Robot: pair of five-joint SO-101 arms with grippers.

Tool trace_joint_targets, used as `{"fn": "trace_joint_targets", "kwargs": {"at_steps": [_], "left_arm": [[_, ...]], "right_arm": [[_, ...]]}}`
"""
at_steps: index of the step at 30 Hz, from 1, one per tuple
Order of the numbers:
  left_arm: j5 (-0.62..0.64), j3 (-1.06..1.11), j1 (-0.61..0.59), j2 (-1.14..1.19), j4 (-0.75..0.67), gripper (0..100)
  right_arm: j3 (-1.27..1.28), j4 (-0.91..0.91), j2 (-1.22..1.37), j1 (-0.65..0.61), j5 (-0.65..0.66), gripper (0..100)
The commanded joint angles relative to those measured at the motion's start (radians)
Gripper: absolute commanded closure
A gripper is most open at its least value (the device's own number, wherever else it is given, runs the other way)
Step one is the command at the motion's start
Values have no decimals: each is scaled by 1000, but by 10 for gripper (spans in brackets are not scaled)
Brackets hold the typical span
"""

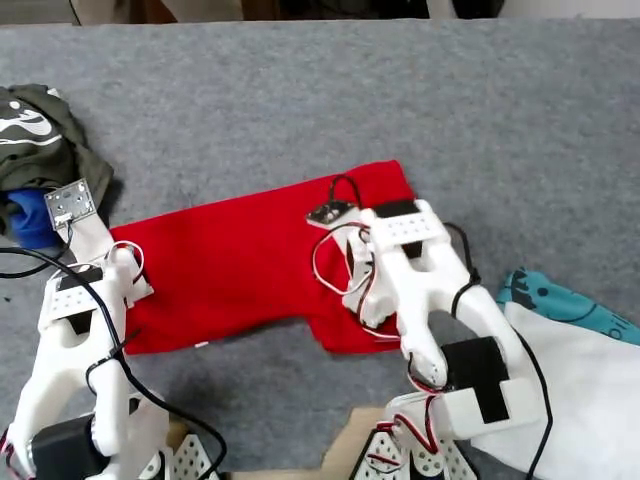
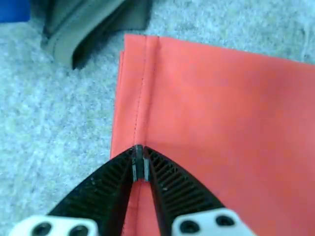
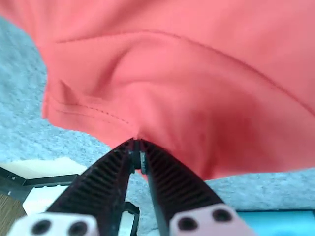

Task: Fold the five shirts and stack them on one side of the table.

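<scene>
High view: my left pincer [image 2: 139, 164] and right pincer [image 3: 136, 150] each clamp an end of the red shirt [image 1: 240, 270], lying left-to-right.

left arm [image 1: 72, 345] and right arm [image 1: 425, 275] extended forward, wrists tipped down, jaws pinched closed (both sides)

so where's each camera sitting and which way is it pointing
High view: fixed above, looking down on the table, red shirt and both arms.
Left wrist view: on the left arm, looking along the left gripper, shut on the shirt's hem.
Right wrist view: on the right arm, looking along the right gripper, shut on its bunched edge.
Shared: all three show the red shirt and table.
</scene>
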Motion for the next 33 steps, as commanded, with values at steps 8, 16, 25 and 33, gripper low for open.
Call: {"fn": "trace_joint_targets", "kwargs": {"at_steps": [8, 16, 25, 33], "left_arm": [[-6, -18, -6, -27, -3, 980], [2, -285, 21, -22, 310, 980], [2, -218, 253, -18, 308, 980], [3, -40, 227, -18, 49, 980]], "right_arm": [[-335, 192, -5, 28, 5, 994], [-895, 304, 116, 77, 5, 994], [-1241, 295, 588, 82, 5, 994], [-1669, 255, 1035, 104, 9, 994]]}}
